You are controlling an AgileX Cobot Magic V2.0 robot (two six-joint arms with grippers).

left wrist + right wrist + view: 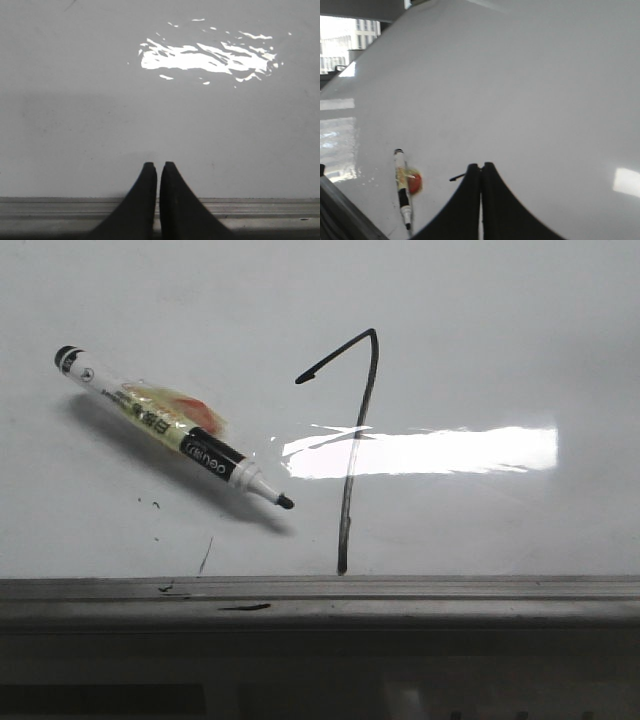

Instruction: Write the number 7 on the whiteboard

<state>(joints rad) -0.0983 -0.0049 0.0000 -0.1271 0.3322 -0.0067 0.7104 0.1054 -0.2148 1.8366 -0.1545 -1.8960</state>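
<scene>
The number 7 (355, 445) is drawn in thin black ink on the whiteboard (480, 350), its downstroke reaching the board's front edge. An uncapped black-and-white marker (170, 430) lies flat on the board to the left of the 7, tip towards it. In the right wrist view the marker (402, 187) lies left of my right gripper (481, 166), which is shut and empty and hides most of the 7; only the end of the top stroke (456, 177) shows. My left gripper (159, 166) is shut and empty above bare board near the rail. Neither gripper shows in the front view.
A grey metal edge rail (400, 600) runs along the board's front edge, also in the left wrist view (260, 212). A bright light glare (430, 450) crosses the 7's downstroke. Small ink flecks and a short thin line (205, 555) sit near the rail.
</scene>
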